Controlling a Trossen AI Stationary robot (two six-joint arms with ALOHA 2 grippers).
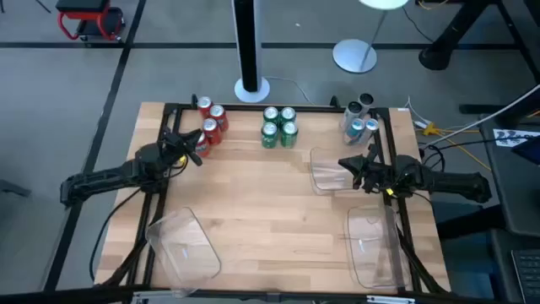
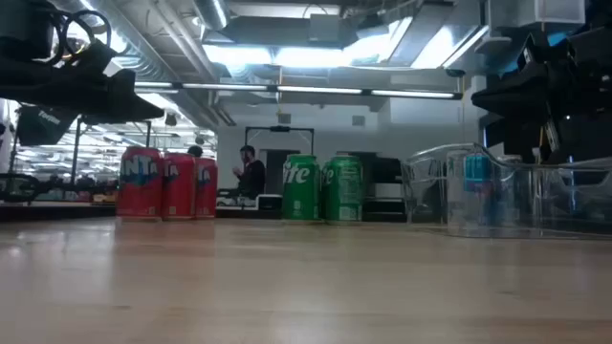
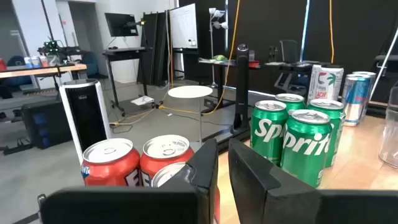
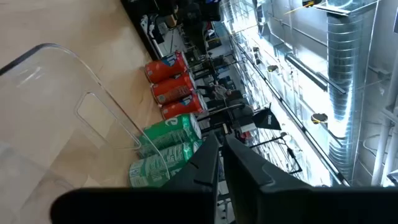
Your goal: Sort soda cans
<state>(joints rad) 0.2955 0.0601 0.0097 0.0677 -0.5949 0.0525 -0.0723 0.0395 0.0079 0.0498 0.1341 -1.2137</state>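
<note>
Three colour groups already stand at the desk's [image 1: 278, 203] far edge; we judge sorting about done.
Red cans [image 1: 211, 125] far left, green cans [image 1: 278, 127] middle, silver-blue cans [image 1: 360, 120] far right. Left gripper [image 1: 192, 145] beside the reds, right gripper [image 1: 350, 165] over a clear tray [image 1: 325, 173]; both jaws closed, empty.

Lighting is even and diffuse from overhead. Ceiling light panels [image 2: 287, 53] in the low view are overexposed and glare white. The table [image 1: 278, 203] carries only faint shadows. In the low view the near tabletop is blurred; the clear tray [image 2: 497, 191] shows reflections.
</note>
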